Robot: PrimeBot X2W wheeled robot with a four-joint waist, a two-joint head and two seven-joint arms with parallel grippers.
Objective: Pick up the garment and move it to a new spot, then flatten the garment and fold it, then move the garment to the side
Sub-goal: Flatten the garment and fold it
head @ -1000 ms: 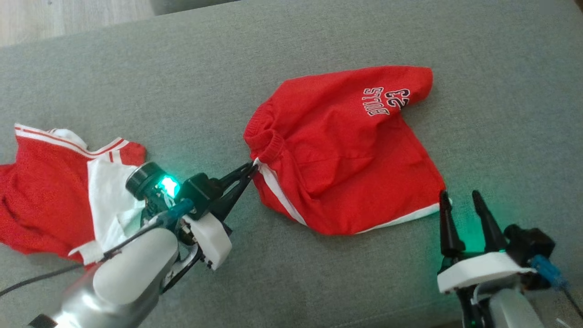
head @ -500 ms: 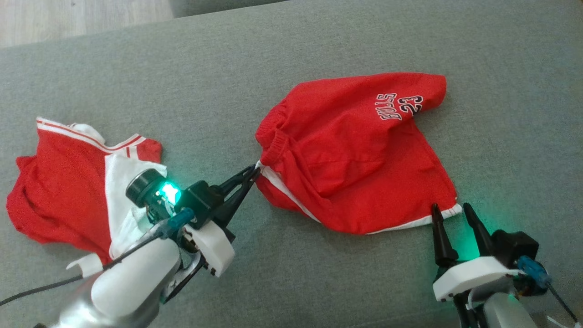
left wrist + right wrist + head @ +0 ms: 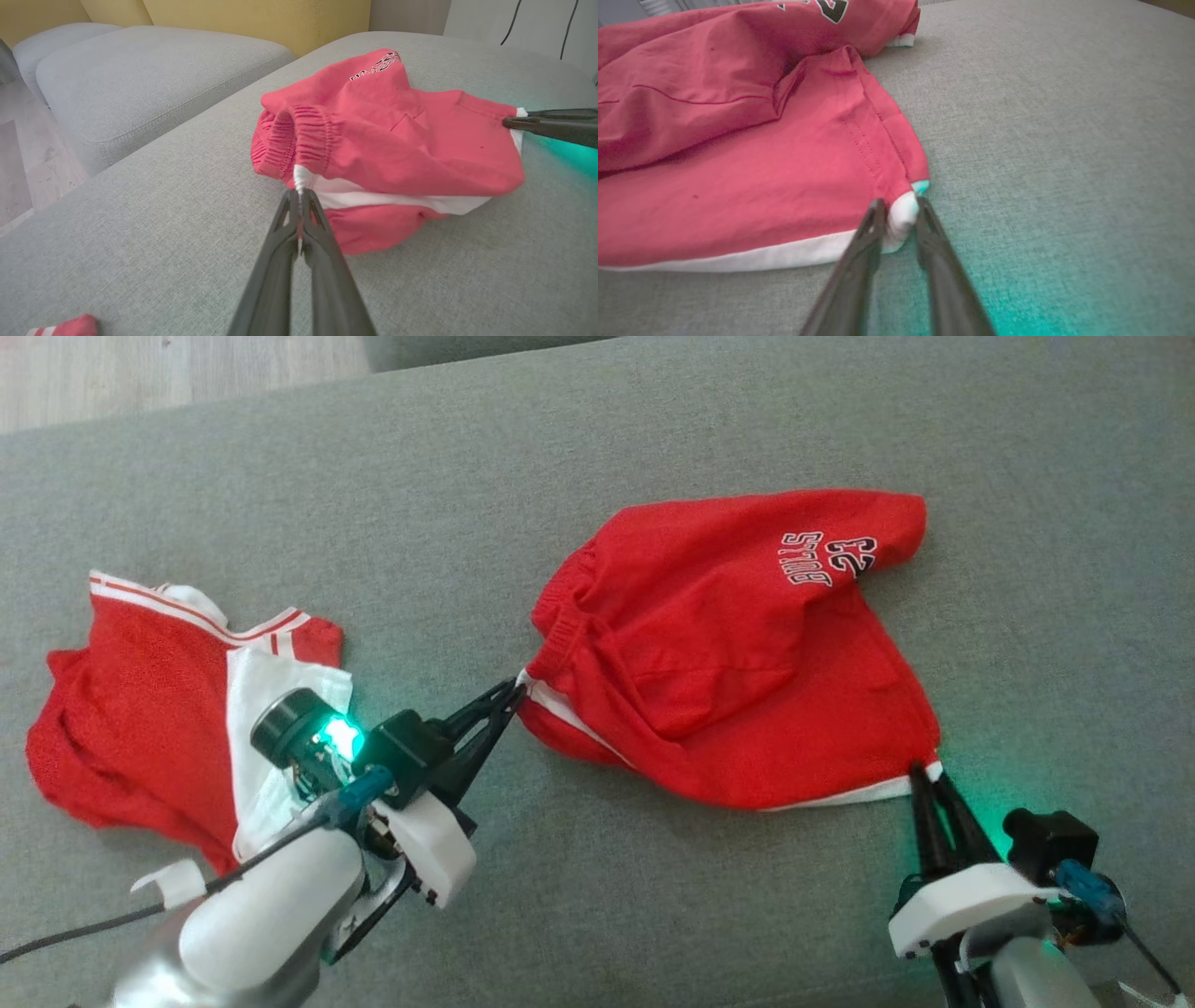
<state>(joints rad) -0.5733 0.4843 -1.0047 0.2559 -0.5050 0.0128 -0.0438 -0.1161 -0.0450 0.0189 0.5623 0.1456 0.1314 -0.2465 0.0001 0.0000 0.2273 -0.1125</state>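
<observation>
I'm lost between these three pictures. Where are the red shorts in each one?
Head view: the red shorts lie right of centre.
Left wrist view: the shorts sit upper centre-right.
Right wrist view: the shorts cover the left half.
Shared landmark: the black lettering on one leg.

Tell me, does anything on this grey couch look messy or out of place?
The red shorts lie rumpled and folded over themselves, not flat. The left end effector and right end effector each pinch a white-trimmed edge. Apart, to the left, a red-and-white jersey sits crumpled.
</observation>
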